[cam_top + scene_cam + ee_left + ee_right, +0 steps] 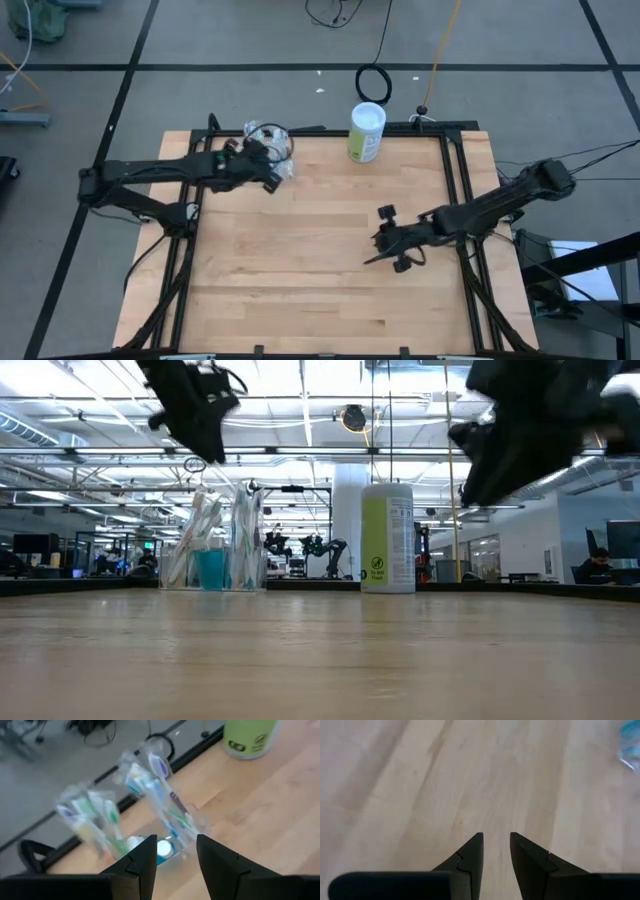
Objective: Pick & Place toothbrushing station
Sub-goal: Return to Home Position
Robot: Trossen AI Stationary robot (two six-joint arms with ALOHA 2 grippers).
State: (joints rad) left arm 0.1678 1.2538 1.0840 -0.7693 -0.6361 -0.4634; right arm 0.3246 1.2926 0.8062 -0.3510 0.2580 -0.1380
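Note:
The toothbrushing station (268, 138) is a small clear holder standing on its base near the table's far left edge. It holds wrapped pastel toothbrushes (160, 785) and a blue cup (211, 568). My left gripper (274, 170) is open and hangs above the holder, just on its near side. In the left wrist view (174, 856) the holder shows between and beyond the fingertips, and in the low view the gripper (200, 430) is clear above the brushes. My right gripper (384, 246) is open by a narrow gap (496, 851) and empty, above the table's right middle.
A tall white-and-green canister (366, 132) stands at the far edge, right of the station, and also shows in the low view (388, 538). Bare wood (320, 270) lies across the table's middle and near side. A black frame rail (455, 190) runs along the table's right side.

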